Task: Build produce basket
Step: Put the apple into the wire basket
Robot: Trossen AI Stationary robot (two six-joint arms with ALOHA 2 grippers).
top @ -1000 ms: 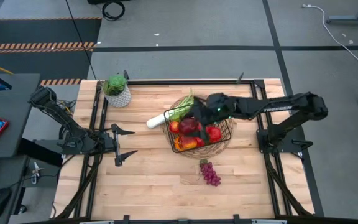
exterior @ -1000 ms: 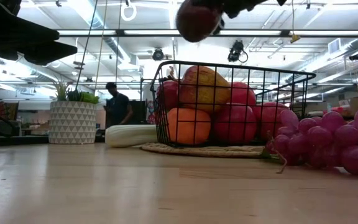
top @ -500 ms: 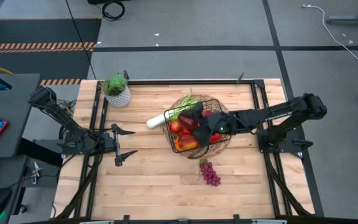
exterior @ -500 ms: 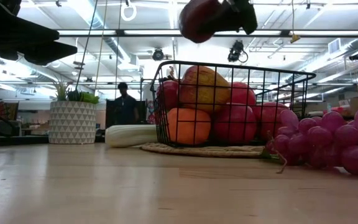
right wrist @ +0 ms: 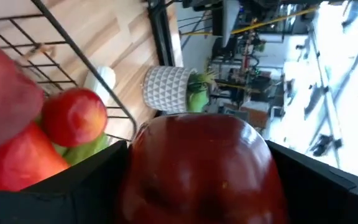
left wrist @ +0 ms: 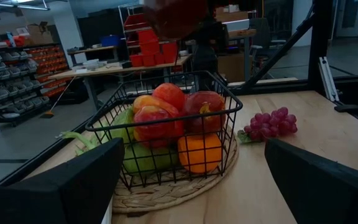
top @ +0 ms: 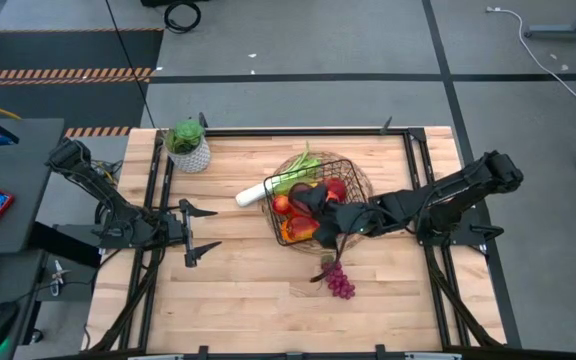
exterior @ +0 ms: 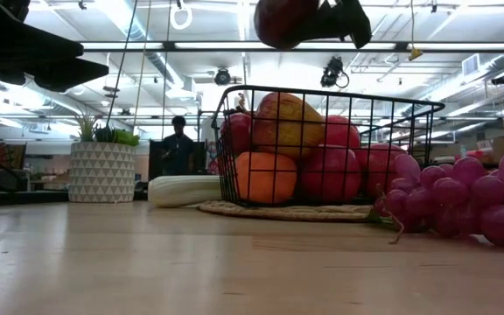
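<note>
The black wire basket (top: 290, 236) stands on a round woven mat (top: 360, 232) at the table's middle and holds red apples, an orange and green pieces (exterior: 274, 153). My right gripper (top: 320, 208) is above the basket, shut on a dark red apple (exterior: 283, 21). A white-and-green leek (top: 256, 192) lies on the table beside the basket. Purple grapes (top: 339, 280) lie on the table near the basket. My left gripper (top: 204, 230) waits open at the table's left. My right gripper pinches the dark red apple's two opposite sides (right wrist: 138, 186) between its two fingers (right wrist: 73, 190). The fingers come from the table's right. The apple is lifted clear, above the basket's rim (exterior: 322, 90).
A white patterned pot with a green plant (top: 188, 145) stands at the far left corner. A person (exterior: 178, 144) stands in the room behind the table. Bare wood lies left of and nearer than the basket.
My right gripper has turned with the dark red apple, hardly shifting, staying shut on it and above the basket. The basket and other produce have kept still.
</note>
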